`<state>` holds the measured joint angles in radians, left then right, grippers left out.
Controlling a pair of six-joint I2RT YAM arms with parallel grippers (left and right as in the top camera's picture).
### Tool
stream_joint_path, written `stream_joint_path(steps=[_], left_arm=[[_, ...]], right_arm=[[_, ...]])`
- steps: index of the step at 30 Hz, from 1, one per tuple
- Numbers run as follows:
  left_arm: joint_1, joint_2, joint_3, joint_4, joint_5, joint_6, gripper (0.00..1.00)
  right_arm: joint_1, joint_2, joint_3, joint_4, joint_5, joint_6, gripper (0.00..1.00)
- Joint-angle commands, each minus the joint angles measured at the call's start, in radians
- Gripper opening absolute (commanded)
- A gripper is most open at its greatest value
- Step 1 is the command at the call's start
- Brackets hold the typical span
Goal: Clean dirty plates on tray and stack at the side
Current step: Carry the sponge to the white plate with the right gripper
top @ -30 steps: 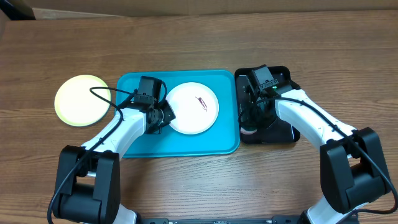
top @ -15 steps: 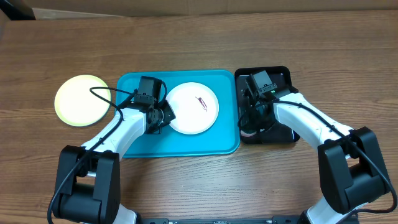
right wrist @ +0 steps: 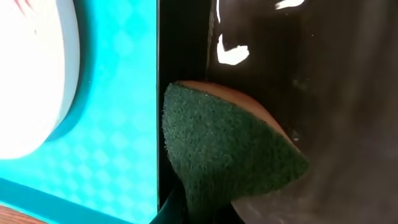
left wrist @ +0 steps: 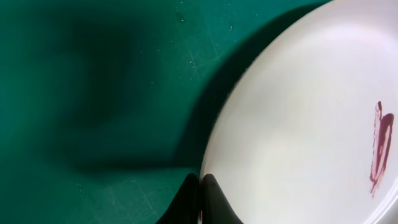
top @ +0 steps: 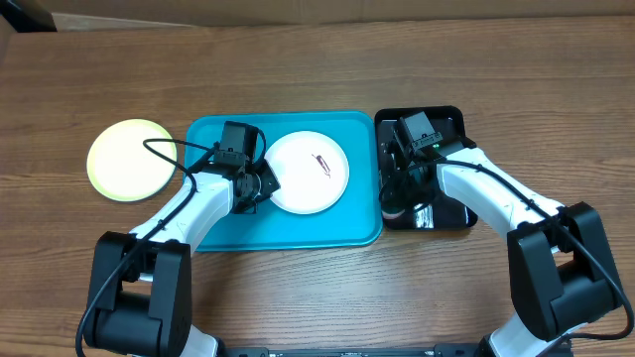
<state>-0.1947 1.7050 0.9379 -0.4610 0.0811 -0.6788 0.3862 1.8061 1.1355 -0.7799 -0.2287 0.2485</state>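
The right arm has edged slightly left over the black tray, and the right gripper is clamped on the green sponge. The left gripper (tips pointing down) is fully closed, pinching the white plate's rim on the turquoise tray.

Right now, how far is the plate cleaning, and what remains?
Likely done: the yellow-green plate lies on the table, off the turquoise tray. In hand: the left hand pinches the white plate by its rim; the right hand holds a green sponge over the black tray. Left: the white plate's red smudge, unwiped, and stacking.
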Motion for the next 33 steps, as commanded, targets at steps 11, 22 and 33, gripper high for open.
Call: stream_joint_path(steps=[11, 22, 33], left_arm=[[-0.003, 0.023, 0.012, 0.001, -0.011, -0.005, 0.04], [-0.003, 0.023, 0.012, 0.000, -0.011, -0.006, 0.04], [-0.003, 0.023, 0.012, -0.001, -0.011, -0.006, 0.04]], right_arm=[[-0.007, -0.007, 0.228, -0.208, 0.372, -0.080, 0.04], [-0.007, -0.006, 0.320, -0.257, 0.384, -0.177, 0.04], [-0.007, -0.004, 0.156, -0.058, 0.385, -0.171, 0.04]])
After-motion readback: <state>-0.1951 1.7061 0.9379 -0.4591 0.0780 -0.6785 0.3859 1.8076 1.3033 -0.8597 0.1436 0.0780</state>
